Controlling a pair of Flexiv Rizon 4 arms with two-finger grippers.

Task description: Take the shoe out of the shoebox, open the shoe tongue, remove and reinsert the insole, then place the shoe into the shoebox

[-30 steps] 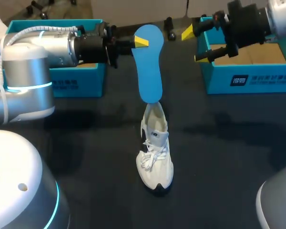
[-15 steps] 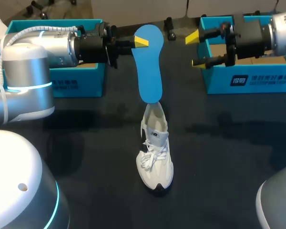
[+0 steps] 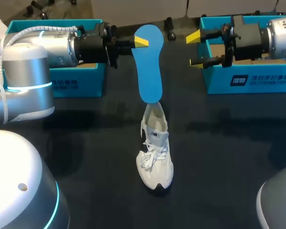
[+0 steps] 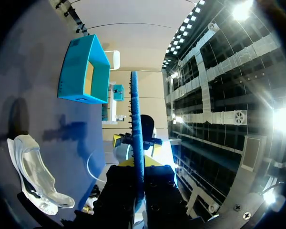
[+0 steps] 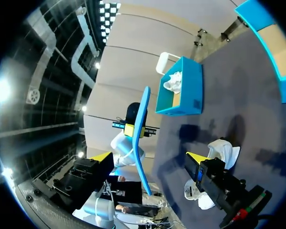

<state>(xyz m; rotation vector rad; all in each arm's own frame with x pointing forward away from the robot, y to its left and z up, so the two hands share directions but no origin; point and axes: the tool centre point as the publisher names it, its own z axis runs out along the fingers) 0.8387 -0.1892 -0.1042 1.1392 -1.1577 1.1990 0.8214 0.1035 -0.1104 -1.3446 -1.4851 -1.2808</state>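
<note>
- Your white shoe point(image 3: 155, 152) sits on its sole on the dark worktop point(image 3: 219, 157), outside the boxes.
- The blue insole point(image 3: 148, 67) hangs over the shoe, its free tip high in the air.
- Your left claw point(image 3: 139, 42) pinches the insole's upper end.
- Your right claw point(image 3: 194, 48) is spread wide, beyond the shoe on its right, just beside a teal shoebox point(image 3: 248, 78).

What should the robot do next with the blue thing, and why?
Probably bring the open right hand over to the flat blue insole. The left hand pinches only one end, while the other end sticks out in the air, high above the white lace-up shoe, so a second grip should steady it.
</note>
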